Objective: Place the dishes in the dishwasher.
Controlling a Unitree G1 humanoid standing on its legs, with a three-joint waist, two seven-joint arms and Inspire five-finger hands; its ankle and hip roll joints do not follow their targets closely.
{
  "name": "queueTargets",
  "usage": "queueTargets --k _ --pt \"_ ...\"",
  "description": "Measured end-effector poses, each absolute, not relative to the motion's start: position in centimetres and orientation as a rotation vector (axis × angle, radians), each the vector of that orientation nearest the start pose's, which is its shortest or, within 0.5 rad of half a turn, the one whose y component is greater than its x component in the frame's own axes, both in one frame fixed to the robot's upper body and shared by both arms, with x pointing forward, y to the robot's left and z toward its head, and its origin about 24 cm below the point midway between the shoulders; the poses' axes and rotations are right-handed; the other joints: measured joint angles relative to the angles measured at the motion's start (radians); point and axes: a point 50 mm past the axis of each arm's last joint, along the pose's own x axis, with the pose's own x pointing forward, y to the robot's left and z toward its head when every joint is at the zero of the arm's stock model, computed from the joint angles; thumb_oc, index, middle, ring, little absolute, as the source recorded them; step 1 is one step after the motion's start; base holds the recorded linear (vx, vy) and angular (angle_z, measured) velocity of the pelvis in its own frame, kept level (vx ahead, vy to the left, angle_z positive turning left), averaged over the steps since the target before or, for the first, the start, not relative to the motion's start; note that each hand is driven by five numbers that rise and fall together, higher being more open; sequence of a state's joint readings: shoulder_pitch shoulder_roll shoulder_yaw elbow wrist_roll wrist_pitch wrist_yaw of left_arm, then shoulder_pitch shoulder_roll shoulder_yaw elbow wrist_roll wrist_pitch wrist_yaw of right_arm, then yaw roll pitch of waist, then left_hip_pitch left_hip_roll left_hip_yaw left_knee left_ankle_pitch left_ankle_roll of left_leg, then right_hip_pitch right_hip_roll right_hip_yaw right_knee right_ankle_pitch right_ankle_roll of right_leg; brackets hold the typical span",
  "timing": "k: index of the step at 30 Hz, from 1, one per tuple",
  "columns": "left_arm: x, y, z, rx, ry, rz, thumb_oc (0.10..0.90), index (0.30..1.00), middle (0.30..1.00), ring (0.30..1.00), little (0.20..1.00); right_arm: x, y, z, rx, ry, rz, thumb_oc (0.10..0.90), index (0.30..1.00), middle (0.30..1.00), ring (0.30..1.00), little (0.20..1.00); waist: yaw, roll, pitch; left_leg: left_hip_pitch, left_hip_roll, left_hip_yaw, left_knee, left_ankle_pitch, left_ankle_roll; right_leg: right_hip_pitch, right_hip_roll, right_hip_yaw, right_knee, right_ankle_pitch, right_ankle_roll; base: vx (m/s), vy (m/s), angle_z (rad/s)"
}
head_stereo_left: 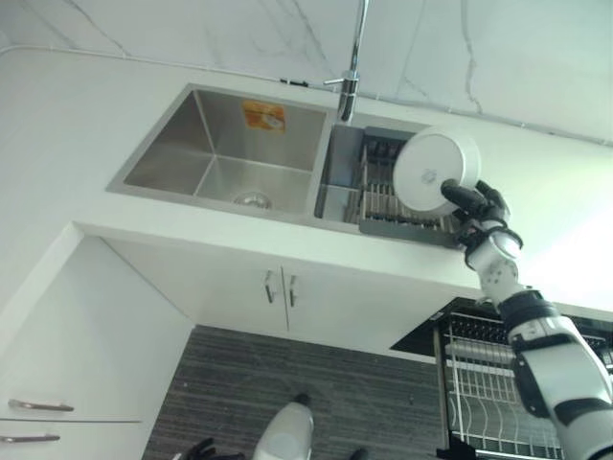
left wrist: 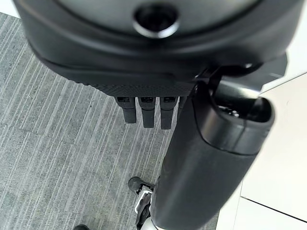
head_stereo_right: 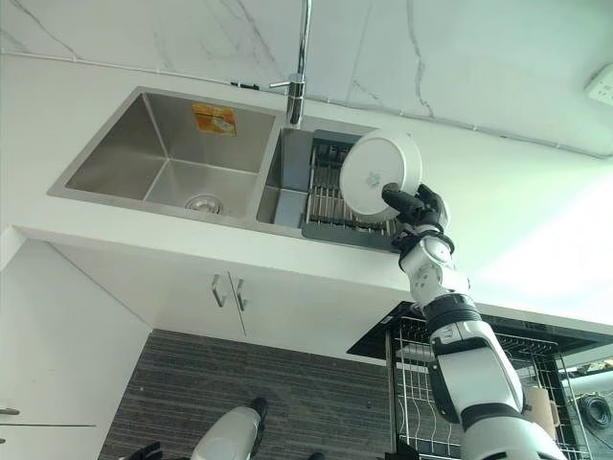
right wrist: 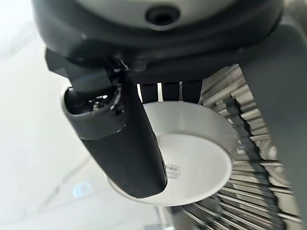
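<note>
A white dish [head_stereo_left: 436, 171] is held up on edge above the dark drying rack [head_stereo_left: 383, 206] in the sink's right basin, its underside facing me. My right hand [head_stereo_left: 479, 206] is shut on it: the thumb [right wrist: 129, 143] lies across the underside of the dish [right wrist: 201, 163] and the fingers go behind the rim. The dishwasher's wire rack [head_stereo_left: 484, 383] stands pulled out low on the right, under the counter. My left hand [left wrist: 144, 112] hangs down over the grey floor with straight fingers, holding nothing.
The steel left basin [head_stereo_left: 220, 153] is bare apart from its drain and an orange label on its back wall. A tall faucet [head_stereo_left: 352, 67] rises between the basins. White cabinet doors [head_stereo_left: 278, 287] sit below the sink and drawers [head_stereo_left: 38, 407] at the left. The white counter [head_stereo_left: 57, 125] runs all around.
</note>
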State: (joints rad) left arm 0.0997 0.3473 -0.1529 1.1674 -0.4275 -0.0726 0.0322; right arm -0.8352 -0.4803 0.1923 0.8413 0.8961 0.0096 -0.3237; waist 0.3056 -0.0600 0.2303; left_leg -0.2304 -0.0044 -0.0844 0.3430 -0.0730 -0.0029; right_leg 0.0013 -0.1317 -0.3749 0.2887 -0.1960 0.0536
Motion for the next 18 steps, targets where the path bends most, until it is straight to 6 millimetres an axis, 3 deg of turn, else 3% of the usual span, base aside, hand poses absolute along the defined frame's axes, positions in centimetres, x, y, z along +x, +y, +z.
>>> queueTargets --k 15,18 --pt "6.6 27.5 -15.1 0.047 1.154 0.366 0.8 0.9 0.9 0.9 0.9 38.9 -23.6 13.8 0.27 -0.002 -0.395 0.4 0.3 0.3 0.3 0.3 -0.007 -0.012 0.0 -0.014 0.003 0.007 -0.005 0.011 0.003 -0.026 -0.001 0.009 0.01 0.003 -0.003 -0.03 -0.009 -0.01" --pt "6.6 27.3 -15.1 0.042 1.155 0.367 0.8 0.9 0.9 0.9 0.9 38.8 -22.8 15.0 0.299 -0.092 -0.389 0.4 0.3 0.3 0.3 0.3 -0.017 -0.02 0.0 -0.009 0.005 0.014 -0.013 0.018 0.004 -0.028 -0.001 0.015 0.007 0.005 -0.003 -0.07 -0.012 -0.05"
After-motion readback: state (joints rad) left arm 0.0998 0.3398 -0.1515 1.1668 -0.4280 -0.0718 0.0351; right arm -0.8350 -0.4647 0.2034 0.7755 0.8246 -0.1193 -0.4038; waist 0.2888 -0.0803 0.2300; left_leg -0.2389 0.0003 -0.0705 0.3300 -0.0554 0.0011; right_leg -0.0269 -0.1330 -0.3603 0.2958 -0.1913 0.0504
